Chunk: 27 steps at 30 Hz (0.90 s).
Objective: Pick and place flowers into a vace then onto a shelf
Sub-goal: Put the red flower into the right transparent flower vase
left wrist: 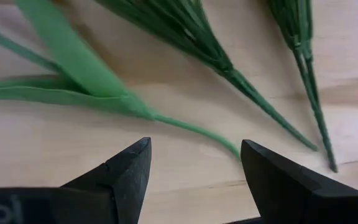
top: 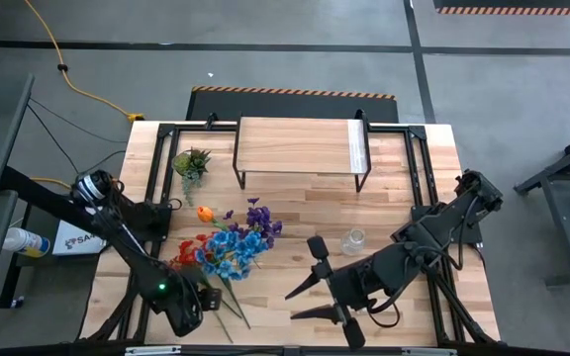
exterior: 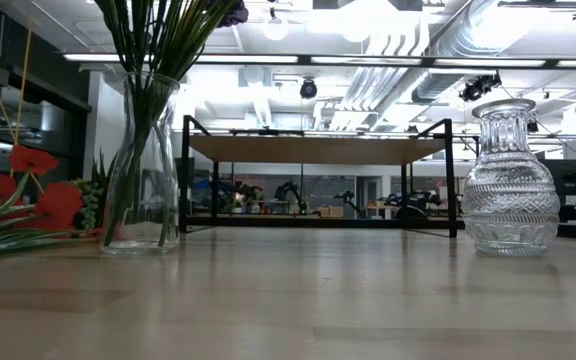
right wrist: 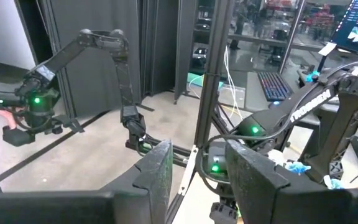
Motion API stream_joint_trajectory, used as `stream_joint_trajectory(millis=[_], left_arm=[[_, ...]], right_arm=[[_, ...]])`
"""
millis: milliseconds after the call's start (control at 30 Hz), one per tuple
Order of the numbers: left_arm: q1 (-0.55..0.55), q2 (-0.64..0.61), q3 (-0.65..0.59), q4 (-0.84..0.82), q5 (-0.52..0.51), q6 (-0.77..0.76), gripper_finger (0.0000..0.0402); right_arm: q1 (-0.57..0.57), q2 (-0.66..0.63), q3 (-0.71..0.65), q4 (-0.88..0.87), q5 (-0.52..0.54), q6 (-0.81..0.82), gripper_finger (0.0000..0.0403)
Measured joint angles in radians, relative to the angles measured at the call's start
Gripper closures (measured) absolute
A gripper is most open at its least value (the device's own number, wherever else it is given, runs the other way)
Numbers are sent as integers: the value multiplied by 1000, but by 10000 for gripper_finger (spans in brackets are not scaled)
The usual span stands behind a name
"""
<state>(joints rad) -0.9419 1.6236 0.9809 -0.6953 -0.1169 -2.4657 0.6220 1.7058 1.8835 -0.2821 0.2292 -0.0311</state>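
Left claw (left wrist: 194, 171) low at bottom left of the high view, jaws apart, empty, straddling a stem tip, likely lined up to pinch it. Flowers (top: 228, 249) lie flat on the surface left of centre, blooms toward the upper right, stems running down toward the bottom edge. Right claw (top: 305, 290) at bottom centre, part open, holding nothing. Vase (top: 353, 240) right of centre; shelf (top: 300, 148) top centre.

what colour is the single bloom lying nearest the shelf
Purple bloom; the high view shows it best.
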Motion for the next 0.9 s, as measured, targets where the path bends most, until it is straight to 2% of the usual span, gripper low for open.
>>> stream_joint_trajectory(millis=[300,500,900], left_arm=[[27,67,-1,58,15,0,122],[25,76,-1,80,60,-4,122],[27,76,-1,5,81,-5,132]], right_arm=[[0,0,0,1,-3,4,263],[0,0,0,0,-4,4,263],[0,0,0,-6,-4,4,263]])
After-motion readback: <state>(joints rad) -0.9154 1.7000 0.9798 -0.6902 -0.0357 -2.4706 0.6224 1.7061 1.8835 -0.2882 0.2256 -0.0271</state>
